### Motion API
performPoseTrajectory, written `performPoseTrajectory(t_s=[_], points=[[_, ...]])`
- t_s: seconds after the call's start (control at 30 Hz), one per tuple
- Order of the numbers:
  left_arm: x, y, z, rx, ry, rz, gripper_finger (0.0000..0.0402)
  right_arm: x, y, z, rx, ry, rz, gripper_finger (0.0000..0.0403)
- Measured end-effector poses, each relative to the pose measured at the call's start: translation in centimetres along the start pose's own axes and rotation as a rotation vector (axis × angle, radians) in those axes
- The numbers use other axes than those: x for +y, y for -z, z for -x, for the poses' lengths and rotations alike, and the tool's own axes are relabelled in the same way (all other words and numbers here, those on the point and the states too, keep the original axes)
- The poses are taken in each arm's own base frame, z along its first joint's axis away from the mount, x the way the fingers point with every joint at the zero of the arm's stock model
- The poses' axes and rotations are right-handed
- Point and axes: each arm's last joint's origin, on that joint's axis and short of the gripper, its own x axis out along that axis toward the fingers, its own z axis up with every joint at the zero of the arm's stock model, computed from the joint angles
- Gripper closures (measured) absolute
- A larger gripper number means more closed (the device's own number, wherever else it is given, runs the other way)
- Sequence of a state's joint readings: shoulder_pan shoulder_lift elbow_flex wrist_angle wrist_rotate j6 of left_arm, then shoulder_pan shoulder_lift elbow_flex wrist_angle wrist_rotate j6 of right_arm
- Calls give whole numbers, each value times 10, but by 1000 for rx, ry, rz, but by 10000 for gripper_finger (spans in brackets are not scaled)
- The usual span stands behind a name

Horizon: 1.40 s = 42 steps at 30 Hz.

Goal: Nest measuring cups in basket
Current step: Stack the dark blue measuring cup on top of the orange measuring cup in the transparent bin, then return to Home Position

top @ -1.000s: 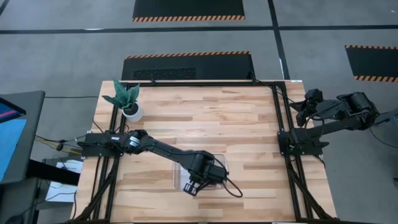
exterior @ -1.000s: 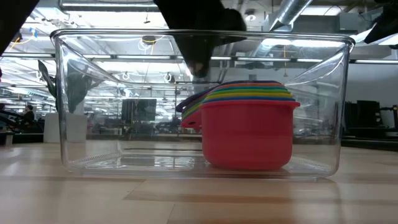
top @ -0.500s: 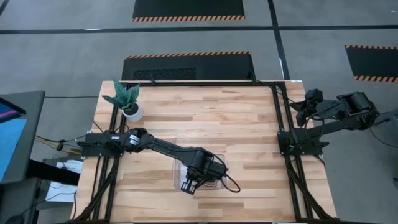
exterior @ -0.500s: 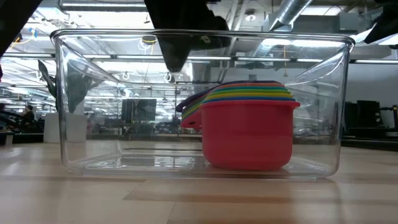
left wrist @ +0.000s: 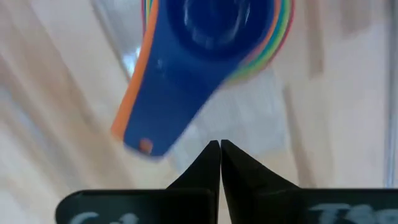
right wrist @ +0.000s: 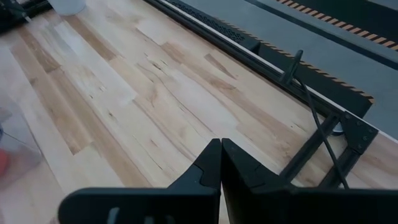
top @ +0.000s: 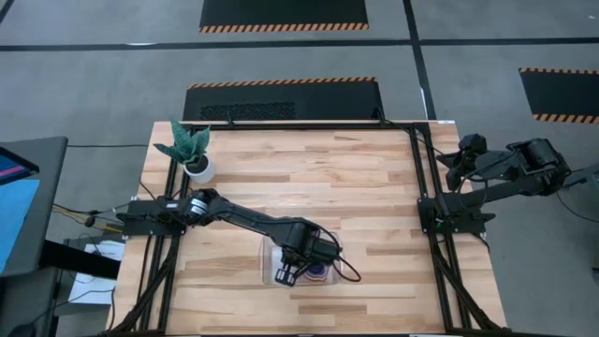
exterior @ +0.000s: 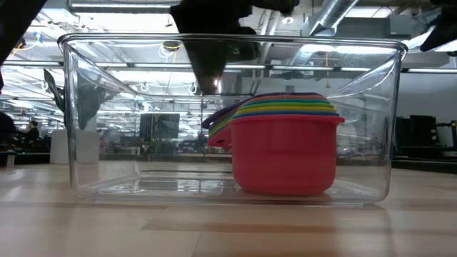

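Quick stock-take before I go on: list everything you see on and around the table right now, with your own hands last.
measuring cups: one nested stack, red outermost with green, yellow, orange and blue rims above, inside the basket.
basket: one, clear plastic, near the front edge of the table.
plant pot: one, white with a green plant, back left corner of the table.
table: one, light wood, with a black frame.
floor mats: black with orange-striped edges, on the grey floor beyond the table.
left hand: shut, empty, above the basket beside the stack.
right hand: shut, empty, parked off the table's right edge.
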<state>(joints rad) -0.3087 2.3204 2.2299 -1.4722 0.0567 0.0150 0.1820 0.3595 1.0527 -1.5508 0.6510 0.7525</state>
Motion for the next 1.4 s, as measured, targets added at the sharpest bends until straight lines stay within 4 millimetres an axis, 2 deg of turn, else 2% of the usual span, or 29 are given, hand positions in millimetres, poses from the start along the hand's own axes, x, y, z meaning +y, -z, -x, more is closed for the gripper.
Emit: performPoseTrajectory(t_s=[0.17, 0.47, 0.73, 1.4], points=[[-2, -4, -9, -82, 15, 42, 401, -1, 1, 0, 12, 11, 12, 377], [0, -2, -22, -60, 44, -34, 401, -1, 1, 0, 11, 11, 5, 377], [11, 0, -21, -52, 28, -60, 401, -1, 1, 0, 11, 10, 3, 377], [18, 3, -17, -35, 3, -82, 401, -1, 1, 0, 11, 11, 2, 377]])
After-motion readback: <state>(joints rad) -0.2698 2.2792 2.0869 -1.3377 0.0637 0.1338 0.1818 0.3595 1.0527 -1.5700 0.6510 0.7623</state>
